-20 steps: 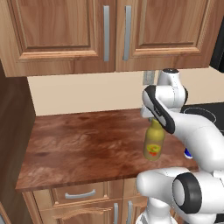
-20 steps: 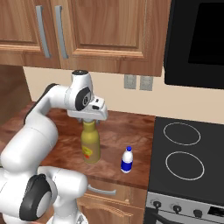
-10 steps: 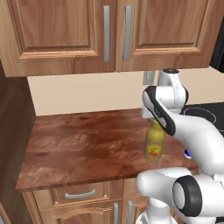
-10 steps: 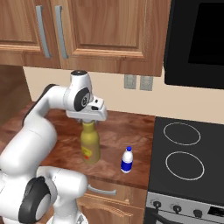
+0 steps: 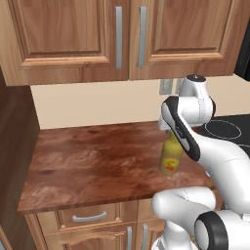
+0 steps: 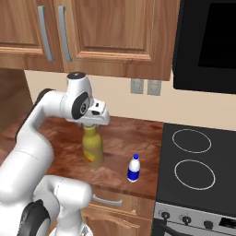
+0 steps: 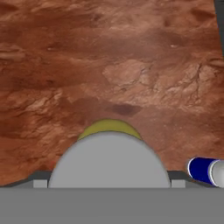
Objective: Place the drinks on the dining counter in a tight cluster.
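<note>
An olive-yellow bottle (image 5: 171,157) (image 6: 93,148) with a yellow-red label is held slightly tilted just above a wood worktop (image 5: 97,156) backed by a beige wall. My gripper (image 5: 170,134) (image 6: 92,127) (image 7: 107,181) sits straight down over its top. In the hand view the grey cap (image 7: 109,162) spans the whole gap, with the finger tips against its two sides. A small white bottle with a blue cap and label (image 6: 133,168) (image 7: 205,170) stands a little to the right, near the worktop's front edge. The dining counter is out of view.
A black stove top (image 6: 193,161) (image 5: 227,128) adjoins the worktop on the right, with a dark microwave (image 6: 207,41) above it. Wood upper cabinets (image 5: 122,34) hang over the worktop. Wall outlets (image 6: 145,86) sit behind the arm. Bare worktop stretches left of the bottle.
</note>
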You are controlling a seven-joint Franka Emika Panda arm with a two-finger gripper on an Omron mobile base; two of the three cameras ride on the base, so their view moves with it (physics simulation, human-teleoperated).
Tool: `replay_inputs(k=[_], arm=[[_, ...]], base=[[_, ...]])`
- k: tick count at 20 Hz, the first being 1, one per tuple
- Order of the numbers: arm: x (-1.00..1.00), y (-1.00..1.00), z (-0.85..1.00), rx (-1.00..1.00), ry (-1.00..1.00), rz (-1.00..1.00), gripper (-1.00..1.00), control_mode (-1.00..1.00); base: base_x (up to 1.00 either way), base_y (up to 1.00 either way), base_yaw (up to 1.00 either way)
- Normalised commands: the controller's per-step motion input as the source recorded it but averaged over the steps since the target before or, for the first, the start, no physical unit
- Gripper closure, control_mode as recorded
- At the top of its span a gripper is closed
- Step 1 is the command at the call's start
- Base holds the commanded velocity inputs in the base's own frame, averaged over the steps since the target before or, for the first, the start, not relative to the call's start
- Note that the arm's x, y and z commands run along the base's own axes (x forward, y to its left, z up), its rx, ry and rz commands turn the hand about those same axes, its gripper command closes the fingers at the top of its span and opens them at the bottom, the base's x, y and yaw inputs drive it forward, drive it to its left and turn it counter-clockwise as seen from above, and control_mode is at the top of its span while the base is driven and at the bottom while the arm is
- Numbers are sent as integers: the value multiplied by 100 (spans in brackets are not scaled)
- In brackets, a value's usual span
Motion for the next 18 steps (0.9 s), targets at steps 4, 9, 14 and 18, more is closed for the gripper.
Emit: replay_inputs(k=[4, 9, 14, 18], arm=[[-7, 15, 40, 0, -15, 1, 100, -100], [-1, 13, 32, 0, -14, 0, 100, -100], [0, 6, 14, 0, -5, 0, 100, -100], [0, 1, 3, 0, -2, 0, 100, -100]], base=[[0, 0, 0], [0, 0, 0], [0, 0, 0], [0, 0, 0]])
